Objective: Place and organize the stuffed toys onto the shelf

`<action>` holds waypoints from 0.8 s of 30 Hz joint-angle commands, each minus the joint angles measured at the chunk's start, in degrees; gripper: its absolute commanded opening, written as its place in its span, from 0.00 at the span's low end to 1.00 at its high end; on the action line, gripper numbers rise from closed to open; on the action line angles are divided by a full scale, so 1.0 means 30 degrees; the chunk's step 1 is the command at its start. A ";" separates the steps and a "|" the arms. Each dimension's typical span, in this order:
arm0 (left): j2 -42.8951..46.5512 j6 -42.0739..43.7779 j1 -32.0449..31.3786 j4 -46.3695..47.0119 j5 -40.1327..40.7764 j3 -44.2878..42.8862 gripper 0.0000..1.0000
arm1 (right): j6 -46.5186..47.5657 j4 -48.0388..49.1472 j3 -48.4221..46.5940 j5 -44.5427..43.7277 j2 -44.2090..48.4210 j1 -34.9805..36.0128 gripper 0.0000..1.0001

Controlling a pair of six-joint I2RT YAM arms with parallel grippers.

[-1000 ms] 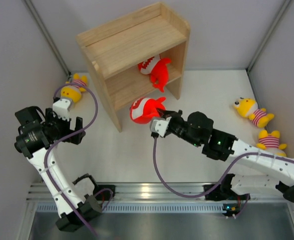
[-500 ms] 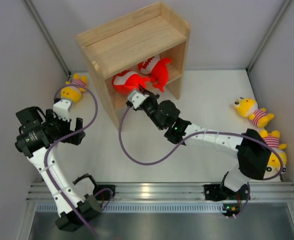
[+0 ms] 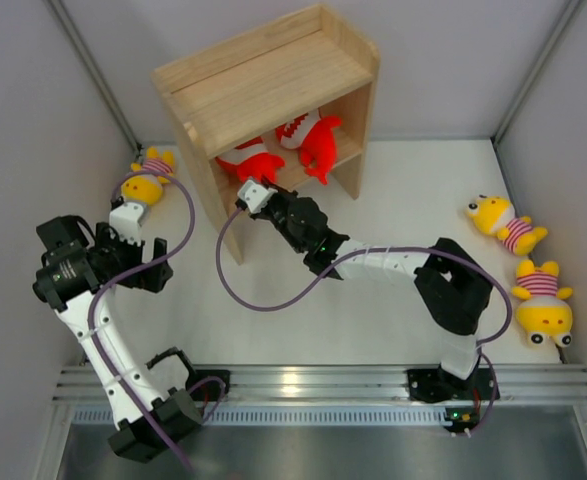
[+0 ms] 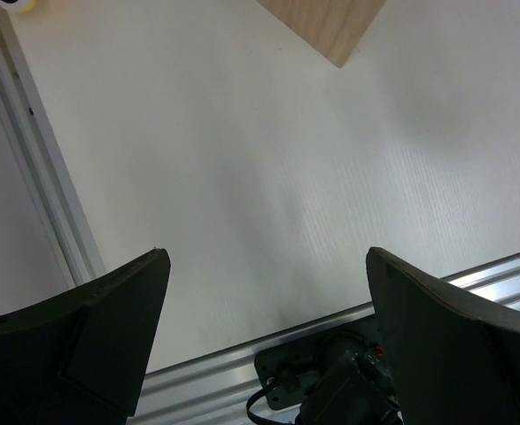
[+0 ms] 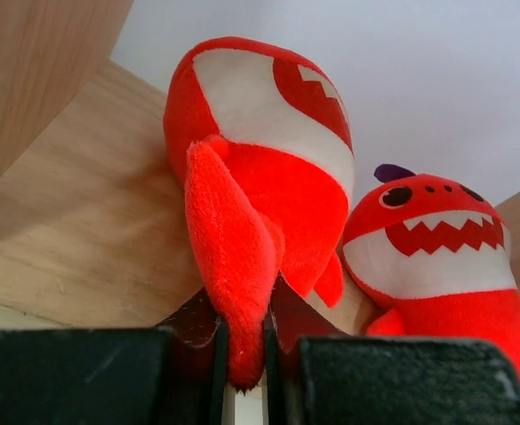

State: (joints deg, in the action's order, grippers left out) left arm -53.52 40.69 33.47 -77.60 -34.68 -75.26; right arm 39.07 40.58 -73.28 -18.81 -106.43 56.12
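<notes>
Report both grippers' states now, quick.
Left gripper: open, holding nothing.
Right gripper: shut on a fin of the left red plush fish toy, inside the light wooden shelf.

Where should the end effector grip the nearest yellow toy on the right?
Probably from above, across the striped shirt of the yellow toy: it lies flat, and the shirt part is narrower than its wide head.

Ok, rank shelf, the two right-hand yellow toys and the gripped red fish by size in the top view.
1. Shelf, by far.
2. The far yellow toy and near yellow toy: alike, no ranking.
3. Red fish in the right gripper: shows smallest, but the shelf top hides part.
</notes>
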 commanded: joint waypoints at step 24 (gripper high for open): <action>-0.8935 -0.4713 -0.1279 0.8609 0.6426 0.0217 0.98 | -0.0953 -0.1687 0.3975 0.4158 0.6237 -0.0220 0.97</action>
State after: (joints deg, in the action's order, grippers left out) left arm -77.60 30.26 32.16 -59.92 -21.26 -70.91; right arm 36.80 37.58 -62.06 -11.03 -91.72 56.05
